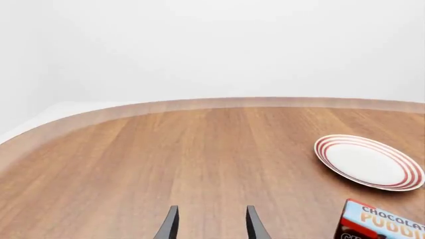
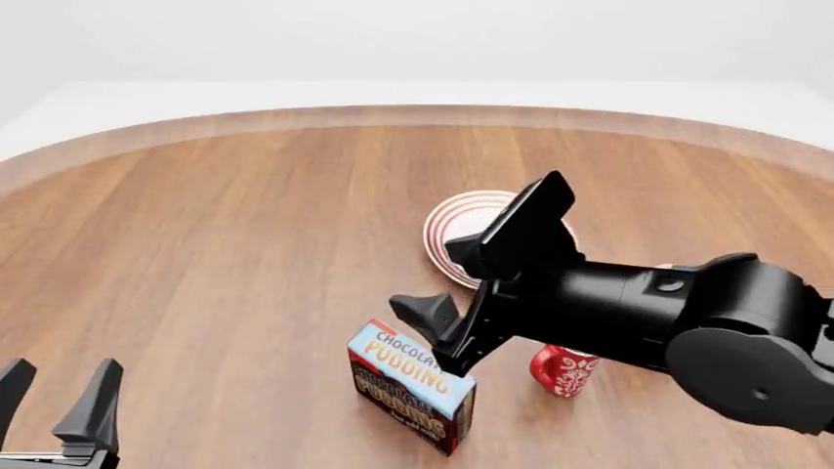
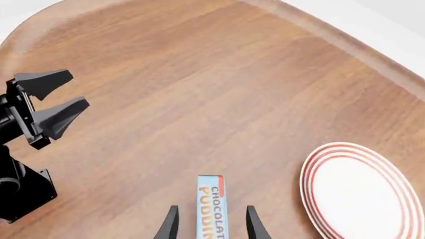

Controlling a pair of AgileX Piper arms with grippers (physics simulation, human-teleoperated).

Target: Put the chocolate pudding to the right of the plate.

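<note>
The pudding (image 2: 410,385) stands on the table (image 2: 234,244), near the plate (image 2: 456,230). The right gripper (image 3: 209,224) straddles it, jaws spread, not clamped. The left gripper (image 2: 59,401) hangs open, well apart.

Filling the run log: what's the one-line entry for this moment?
right pincer: open, straddling chocolate pudding | left pincer: open, idle | plate: bare

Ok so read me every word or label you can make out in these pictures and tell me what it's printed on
"CHOCOLATE PUDDING": on the light-blue top of the pudding carton, whole in the front view; the wrist views cut it to "CHOCOLAT PUDDI".
More lettering on the carton's dark side: too distorted to read.
The red mug has a white pattern, no readable text.
The plate has red rings only, no words.
</note>
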